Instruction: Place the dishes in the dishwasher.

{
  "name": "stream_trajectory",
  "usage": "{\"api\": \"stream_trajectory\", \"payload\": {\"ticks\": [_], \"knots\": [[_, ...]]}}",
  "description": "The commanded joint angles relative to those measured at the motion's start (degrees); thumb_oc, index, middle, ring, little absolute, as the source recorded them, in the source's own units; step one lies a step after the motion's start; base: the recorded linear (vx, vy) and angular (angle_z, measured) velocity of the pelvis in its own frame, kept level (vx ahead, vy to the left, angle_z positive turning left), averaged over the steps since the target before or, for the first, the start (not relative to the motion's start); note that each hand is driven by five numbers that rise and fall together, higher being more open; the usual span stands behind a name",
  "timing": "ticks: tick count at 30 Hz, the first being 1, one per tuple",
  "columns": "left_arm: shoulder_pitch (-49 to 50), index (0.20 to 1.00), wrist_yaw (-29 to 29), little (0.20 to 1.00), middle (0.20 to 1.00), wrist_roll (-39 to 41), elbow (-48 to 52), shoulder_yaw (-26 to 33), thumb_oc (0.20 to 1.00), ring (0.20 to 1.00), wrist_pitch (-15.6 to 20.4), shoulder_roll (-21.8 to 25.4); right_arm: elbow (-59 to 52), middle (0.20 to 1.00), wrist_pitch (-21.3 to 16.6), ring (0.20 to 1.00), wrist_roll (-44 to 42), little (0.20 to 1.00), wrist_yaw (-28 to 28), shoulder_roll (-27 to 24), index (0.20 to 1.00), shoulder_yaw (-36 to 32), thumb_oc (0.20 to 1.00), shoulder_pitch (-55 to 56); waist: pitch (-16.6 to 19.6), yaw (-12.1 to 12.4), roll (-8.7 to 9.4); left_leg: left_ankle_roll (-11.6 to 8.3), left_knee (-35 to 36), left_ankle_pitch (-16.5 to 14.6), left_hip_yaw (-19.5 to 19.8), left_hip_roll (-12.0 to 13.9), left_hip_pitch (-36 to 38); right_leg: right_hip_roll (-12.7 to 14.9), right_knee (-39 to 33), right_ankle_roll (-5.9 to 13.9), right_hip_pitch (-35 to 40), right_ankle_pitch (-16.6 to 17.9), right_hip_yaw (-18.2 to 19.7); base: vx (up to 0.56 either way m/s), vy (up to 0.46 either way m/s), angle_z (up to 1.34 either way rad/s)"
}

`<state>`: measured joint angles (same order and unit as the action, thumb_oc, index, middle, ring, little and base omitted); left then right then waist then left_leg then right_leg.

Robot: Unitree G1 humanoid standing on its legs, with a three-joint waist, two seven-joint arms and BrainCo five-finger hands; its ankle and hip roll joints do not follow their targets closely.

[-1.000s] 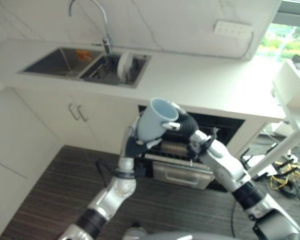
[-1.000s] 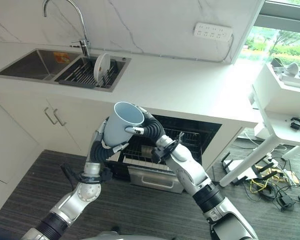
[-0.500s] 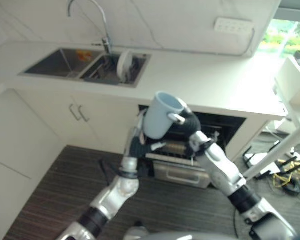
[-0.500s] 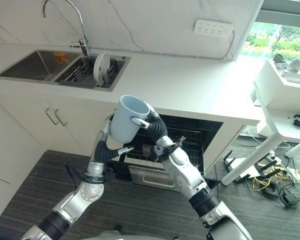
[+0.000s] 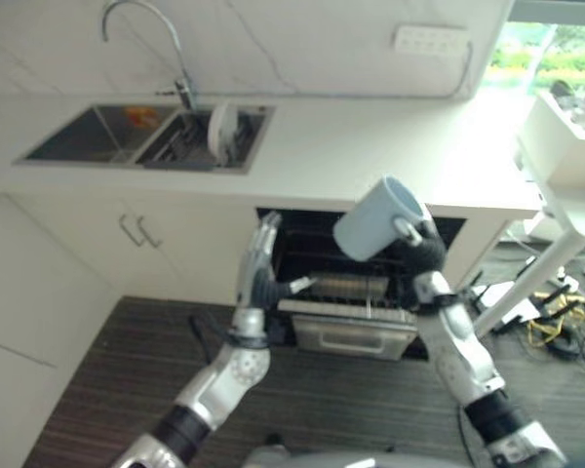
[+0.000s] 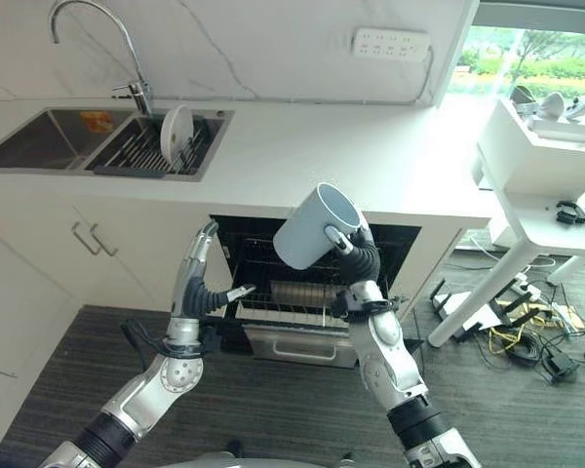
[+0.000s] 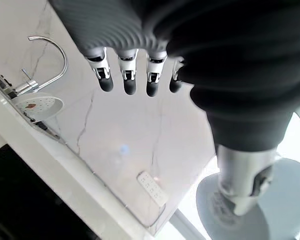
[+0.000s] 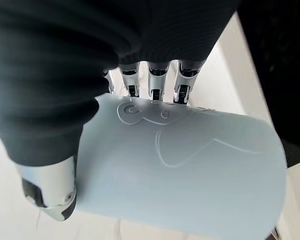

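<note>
Aloft in front of the open dishwasher (image 6: 312,283), the right hand (image 6: 356,255) wraps its fingers around a pale blue mug (image 6: 310,226), tilted with its mouth facing up and right, while the left hand (image 6: 197,283) hangs beside it with fingers straight and empty. By the look of it the mug is not yet loaded, and the pulled-out rack (image 6: 292,304) lies below with nothing barring the way. Farther left, a white plate (image 6: 175,133) stands on edge in the sink (image 6: 39,146) under the faucet (image 6: 97,39), apparently yet to be moved.

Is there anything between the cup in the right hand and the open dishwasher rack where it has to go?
Nothing visible blocks it. The right hand holds the pale blue cup just above the open dishwasher, whose rack is pulled out. The left hand, fingers straight, is off to the side by the opening's left edge.
</note>
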<state>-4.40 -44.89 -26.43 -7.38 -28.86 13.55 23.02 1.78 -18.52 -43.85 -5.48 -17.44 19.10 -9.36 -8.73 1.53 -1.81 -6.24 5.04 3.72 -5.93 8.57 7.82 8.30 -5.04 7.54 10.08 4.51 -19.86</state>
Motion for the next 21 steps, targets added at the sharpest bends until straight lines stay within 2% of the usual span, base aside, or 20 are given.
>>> {"api": "stream_trajectory", "payload": {"ticks": [1,4,6,8,10,11,13,16,19,21], "knots": [[-2.1,1.000,-1.2,1.000,1.000,0.3,0.1,0.6,1.000,1.000,4.4,1.3,-3.0,0.200,-5.7,0.200,1.9,0.200,0.4,0.8,0.200,-3.2,0.200,-4.3,0.2,0.0,0.69,1.55,-0.6,-4.4,-4.9,0.4,1.9,0.2,6.9,-0.62,-0.3,-9.6,4.3,0.05,-0.002,-0.10],[-1.6,1.000,1.0,1.000,1.000,-2.0,0.4,1.1,1.000,1.000,10.2,1.6,-1.0,0.200,-3.4,0.200,2.5,0.200,1.1,0.3,0.200,-4.5,0.200,-3.8,0.3,-0.2,0.62,1.49,-0.5,-4.4,-5.1,0.4,1.8,0.2,6.5,-0.51,-0.3,-9.4,4.3,0.05,0.000,-0.04],[-0.7,1.000,2.8,1.000,1.000,-3.0,0.5,1.6,1.000,1.000,12.4,2.2,0.9,0.200,-1.8,0.200,4.9,0.200,2.6,-0.1,0.200,-5.3,0.200,-2.9,0.4,-0.4,0.59,1.46,-0.2,-4.3,-5.4,0.4,1.9,0.2,6.0,-0.34,-0.2,-9.1,4.2,0.08,-0.003,-0.01],[-0.4,1.000,7.1,1.000,1.000,-3.3,0.0,2.0,1.000,1.000,14.0,3.0,2.2,0.200,-0.4,0.200,8.3,0.200,4.0,-0.7,0.200,-5.8,0.200,-2.1,0.5,-0.7,0.59,1.44,0.0,-4.3,-5.6,0.3,2.0,0.2,5.7,-0.23,-0.2,-8.8,4.3,0.12,-0.006,-0.02],[-0.7,1.000,17.5,1.000,1.000,-4.2,-1.0,1.5,1.000,1.000,12.1,4.7,4.6,0.200,2.2,0.200,8.8,0.200,6.8,-2.1,0.200,-7.2,0.200,-1.8,0.6,-1.1,0.50,1.40,0.0,-4.2,-5.8,0.3,1.8,0.3,5.2,0.04,-0.3,-8.4,4.3,0.13,-0.009,-0.01],[-0.6,1.000,20.4,1.000,1.000,-6.0,-1.3,1.3,1.000,1.000,12.2,5.5,5.2,0.200,3.1,0.200,9.7,0.200,7.6,-2.5,0.200,-7.8,0.200,-1.7,0.6,-1.2,0.44,1.36,0.0,-4.1,-5.8,0.2,1.7,0.3,5.1,0.17,-0.4,-8.2,4.2,0.09,-0.009,0.00],[-1.3,1.000,24.5,1.000,1.000,-9.3,-1.9,0.2,1.000,1.000,13.6,7.6,6.5,0.200,4.1,0.200,11.3,0.200,8.9,-4.0,0.200,-8.5,0.200,-2.1,0.4,-1.4,0.30,1.26,0.0,-4.1,-6.0,0.1,1.4,0.6,4.7,0.54,-0.6,-7.7,3.9,0.07,-0.004,-0.01],[-3.2,1.000,30.5,1.000,1.000,-9.7,-3.0,-1.7,1.000,1.000,14.6,11.0,8.5,0.200,6.4,0.200,11.1,0.200,10.6,-6.9,0.200,-9.3,0.200,-3.7,-0.1,-1.9,-0.20,1.12,0.0,-3.8,-5.9,-0.2,0.7,0.9,4.3,1.11,-1.4,-7.1,4.1,0.05,0.019,-0.02],[-7.7,1.000,38.2,1.000,1.000,-7.2,-4.6,-4.6,1.000,1.000,11.2,14.7,11.2,0.200,10.6,0.200,10.1,0.200,10.6,-10.5,0.200,-9.3,0.200,-8.5,-1.9,-2.2,-1.18,1.04,0.0,-2.9,-5.5,-0.5,-1.5,1.4,4.6,1.84,-4.0,-6.0,5.0,-0.07,0.064,-0.05],[-11.4,1.000,39.3,1.000,1.000,-6.5,-5.2,-6.2,1.000,1.000,10.3,17.2,14.1,0.200,12.6,0.200,9.0,0.200,10.8,-12.7,0.200,-9.1,0.200,-13.5,-4.1,-2.4,-1.73,1.14,0.0,-2.3,-5.1,-0.9,-3.6,1.7,5.0,2.22,-6.3,-5.1,5.7,-0.25,0.083,-0.13]]}}
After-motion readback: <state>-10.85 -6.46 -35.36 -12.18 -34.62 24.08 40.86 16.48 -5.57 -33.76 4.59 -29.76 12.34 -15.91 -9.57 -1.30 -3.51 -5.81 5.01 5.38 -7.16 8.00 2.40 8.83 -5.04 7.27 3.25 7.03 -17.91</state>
